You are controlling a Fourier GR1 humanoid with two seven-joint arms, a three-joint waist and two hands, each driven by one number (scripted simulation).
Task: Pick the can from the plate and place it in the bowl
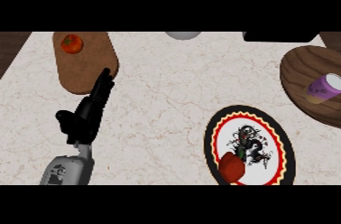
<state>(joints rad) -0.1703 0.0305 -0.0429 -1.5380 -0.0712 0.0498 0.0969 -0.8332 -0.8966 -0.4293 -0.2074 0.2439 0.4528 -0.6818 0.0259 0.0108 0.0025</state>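
Observation:
A purple can (pixel 325 88) with a cream end lies tilted on a round brown wooden plate (pixel 303 78) at the right edge. Below it and to the left is a round white dish (pixel 266 128) with a black rim, a red and yellow border and a dark drawing. A red fruit (pixel 232 168) rests on the near part of this dish. My left hand (pixel 81 121) is open at the left, far from the can. Its straight fingers (pixel 102 85) point up and reach the edge of a wooden board (pixel 83 65). My right hand does not show.
A red tomato (pixel 71 44) lies on the brown cutting board at the upper left. A pale rounded object (pixel 183 35) sits at the top edge, cut off by the view. A black object (pixel 279 36) sits at the top right. The counter (pixel 166 101) is light marble.

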